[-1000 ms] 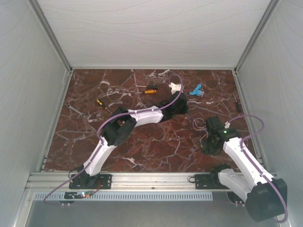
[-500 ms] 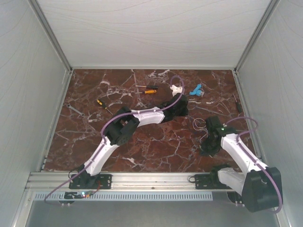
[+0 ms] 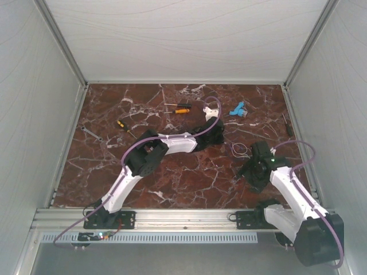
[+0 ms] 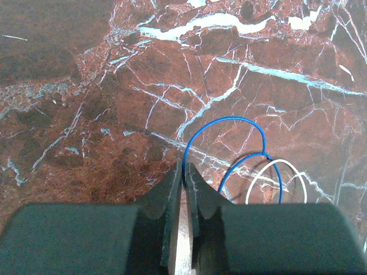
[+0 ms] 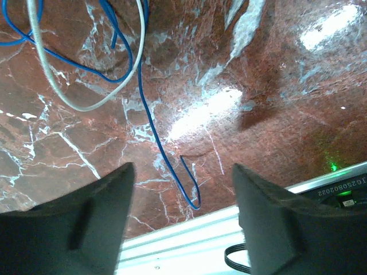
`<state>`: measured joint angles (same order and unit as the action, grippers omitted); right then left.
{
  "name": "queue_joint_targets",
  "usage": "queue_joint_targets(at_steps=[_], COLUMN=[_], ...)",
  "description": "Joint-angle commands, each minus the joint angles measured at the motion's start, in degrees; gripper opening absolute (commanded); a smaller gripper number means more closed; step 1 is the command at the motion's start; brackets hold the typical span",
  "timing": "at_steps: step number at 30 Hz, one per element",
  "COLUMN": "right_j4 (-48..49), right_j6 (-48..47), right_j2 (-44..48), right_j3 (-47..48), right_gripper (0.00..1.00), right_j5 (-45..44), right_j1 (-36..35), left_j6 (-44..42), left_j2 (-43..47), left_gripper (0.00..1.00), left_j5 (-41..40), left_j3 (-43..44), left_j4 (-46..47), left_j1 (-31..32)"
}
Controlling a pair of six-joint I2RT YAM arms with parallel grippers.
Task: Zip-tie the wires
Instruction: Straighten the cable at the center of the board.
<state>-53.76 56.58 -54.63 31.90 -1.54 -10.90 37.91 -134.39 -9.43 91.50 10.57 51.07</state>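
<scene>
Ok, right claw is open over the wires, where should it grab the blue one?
Probably best to grip the blue wire on its straight run before the hairpin end, coming straight down with the right claw. That stretch sits alone between the open fingers, clear of the white wire loop.

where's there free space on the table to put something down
Barest: near middle of the table, between left arm and right arm; also the near-left strip between the wrench and left arm. Crowded: the far side by the screwdrivers and blue part, and around the wires.
</scene>
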Motion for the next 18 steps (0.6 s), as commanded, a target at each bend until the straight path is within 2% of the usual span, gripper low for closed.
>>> queue_joint_targets(at_steps=[1, 6, 10, 18], right_j4=[-1.05, -2.22, -2.67, 0.20], right_j6=[-0.41, -1.51, -3.15, -5.62], right_j2=[2.51, 4.25, 5.78, 9.71], right_j3=[1.06, 2.52, 3.86, 6.26], right_gripper=[0.72, 0.89, 0.97, 0.98], right_j5=[-1.70, -2.98, -5.04, -3.72], right_j1=[0.33, 0.36, 0.30, 0.35], left_j6=[-1.74, -2.50, -3.46, -7.28], left_j2=[2.19, 2.95, 4.46, 9.61], left_gripper=[0.12, 0.30, 0.41, 0.69], left_j5=[-1.80, -2.39, -3.66, -5.58], left_j3=[0.34, 0.78, 0.19, -2.83], left_j4=[1.64, 1.67, 1.85, 4.33], left_j1=[0.26, 0.27, 0.28, 0.27])
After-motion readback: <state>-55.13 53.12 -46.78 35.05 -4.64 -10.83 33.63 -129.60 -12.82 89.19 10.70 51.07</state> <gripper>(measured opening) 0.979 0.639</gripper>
